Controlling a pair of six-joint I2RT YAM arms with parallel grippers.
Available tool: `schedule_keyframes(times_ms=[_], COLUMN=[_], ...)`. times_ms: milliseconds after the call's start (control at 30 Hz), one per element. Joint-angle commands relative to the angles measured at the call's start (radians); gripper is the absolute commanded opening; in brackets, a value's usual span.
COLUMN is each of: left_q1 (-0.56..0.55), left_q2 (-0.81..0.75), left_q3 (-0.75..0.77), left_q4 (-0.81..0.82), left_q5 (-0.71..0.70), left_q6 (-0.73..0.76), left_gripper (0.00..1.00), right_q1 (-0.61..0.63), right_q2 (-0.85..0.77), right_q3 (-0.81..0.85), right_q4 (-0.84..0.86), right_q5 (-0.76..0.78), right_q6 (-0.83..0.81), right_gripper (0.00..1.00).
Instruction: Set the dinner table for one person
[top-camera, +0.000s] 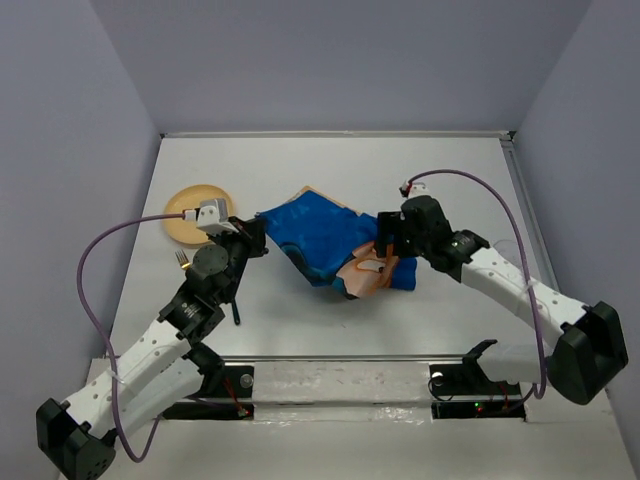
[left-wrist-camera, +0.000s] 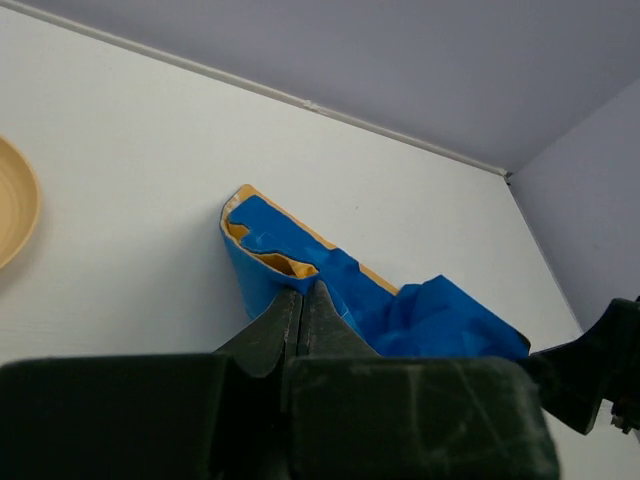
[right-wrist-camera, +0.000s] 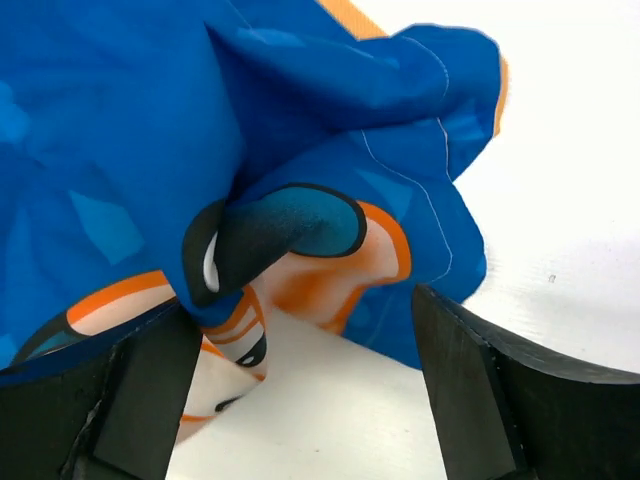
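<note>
White dinner table (top-camera: 330, 320), crumpled placemat (top-camera: 315, 235) inside its edges; left hand (left-wrist-camera: 302, 300) clamped on it, right hand (right-wrist-camera: 305, 315) agape astride it.

**White table and the things on it**

The matte white table (top-camera: 330, 330) filled most of the top view, with pale lavender-grey walls (top-camera: 60, 150) on its left, far and right sides. A blue placemat (top-camera: 315, 235) lay crumpled near the centre. It was folded over itself, so that orange edging and a cartoon print in orange, black and white showed at its near right end. Its left corner curled up off the surface. A round tan plate (top-camera: 183, 222) sat to the left, apart from the placemat. A small gold fork (top-camera: 182, 262) lay just nearer than the plate, only its tines showing.
</note>
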Motion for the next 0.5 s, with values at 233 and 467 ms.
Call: schedule_keyframes(times_ms=[233, 467], left_q1=[0.006, 0.004], left_q2=[-0.133, -0.141], left_q3=[-0.042, -0.076], left_q4=[-0.042, -0.053], left_q5=[-0.071, -0.083], left_q6=[-0.044, -0.079], left_gripper=[0.0, 0.0], right_q1=[-0.122, -0.163], right_q2=[-0.173, -0.252], right_q3=[-0.266, -0.254], right_q4=[0.103, 0.111], right_q5=[0.094, 0.045], right_q6=[0.135, 0.097], right_gripper=[0.64, 0.9])
